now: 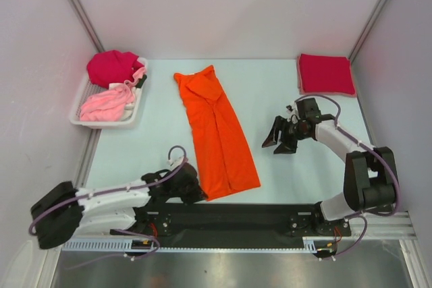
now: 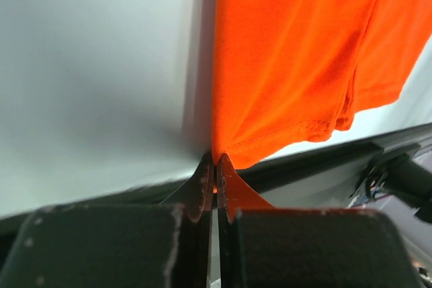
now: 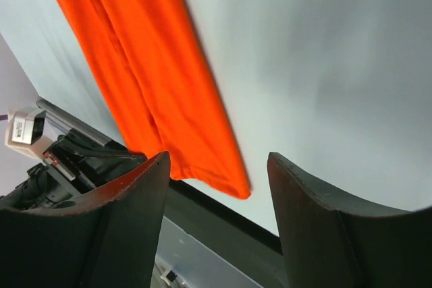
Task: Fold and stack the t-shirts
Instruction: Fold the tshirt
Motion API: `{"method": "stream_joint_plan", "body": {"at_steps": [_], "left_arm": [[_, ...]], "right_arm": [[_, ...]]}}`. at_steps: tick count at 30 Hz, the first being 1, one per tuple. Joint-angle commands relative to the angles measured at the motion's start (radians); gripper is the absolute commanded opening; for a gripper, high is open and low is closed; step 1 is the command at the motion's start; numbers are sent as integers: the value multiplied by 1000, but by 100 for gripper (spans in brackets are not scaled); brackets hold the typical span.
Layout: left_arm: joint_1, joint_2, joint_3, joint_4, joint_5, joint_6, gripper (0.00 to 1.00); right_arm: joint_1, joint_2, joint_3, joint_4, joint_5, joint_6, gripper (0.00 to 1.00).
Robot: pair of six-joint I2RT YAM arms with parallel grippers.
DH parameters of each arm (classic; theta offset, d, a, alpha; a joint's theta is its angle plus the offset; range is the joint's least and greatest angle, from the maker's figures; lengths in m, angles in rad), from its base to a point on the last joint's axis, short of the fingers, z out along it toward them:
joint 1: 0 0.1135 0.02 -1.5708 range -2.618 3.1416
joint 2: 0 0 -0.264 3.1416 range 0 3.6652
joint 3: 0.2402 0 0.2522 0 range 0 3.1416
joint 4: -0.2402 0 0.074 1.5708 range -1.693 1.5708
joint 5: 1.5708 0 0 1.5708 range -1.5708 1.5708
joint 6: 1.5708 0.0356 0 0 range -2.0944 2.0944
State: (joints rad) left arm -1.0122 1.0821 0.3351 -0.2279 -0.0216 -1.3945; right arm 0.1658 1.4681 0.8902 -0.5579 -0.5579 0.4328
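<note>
Left wrist view has the left gripper [image 2: 214, 164] clenched on the near hem corner of the bright orange cloth t-shirt [image 2: 290, 52], which lies as a long strip in the middle of the pale counter [image 1: 270, 92]. Clear of its right edge the right gripper [image 1: 283, 141] hangs released, with plenty of bare counter around it.

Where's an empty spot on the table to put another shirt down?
Bare table: between the white tray and the orange t-shirt, and between that shirt and the folded red shirt. Crowded: the tray, piled with a pink shirt and a magenta shirt, and around the open right gripper. The left gripper pinches the orange corner.
</note>
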Motion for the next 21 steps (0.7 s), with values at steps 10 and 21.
{"method": "stream_joint_plan", "body": {"at_steps": [10, 21], "left_arm": [[4, -412, -22, -318, -89, 86, 54], [91, -519, 183, -303, -308, 395, 64]], "right_arm": [[98, 251, 205, 191, 10, 113, 66], [106, 691, 715, 341, -28, 150, 72]]}}
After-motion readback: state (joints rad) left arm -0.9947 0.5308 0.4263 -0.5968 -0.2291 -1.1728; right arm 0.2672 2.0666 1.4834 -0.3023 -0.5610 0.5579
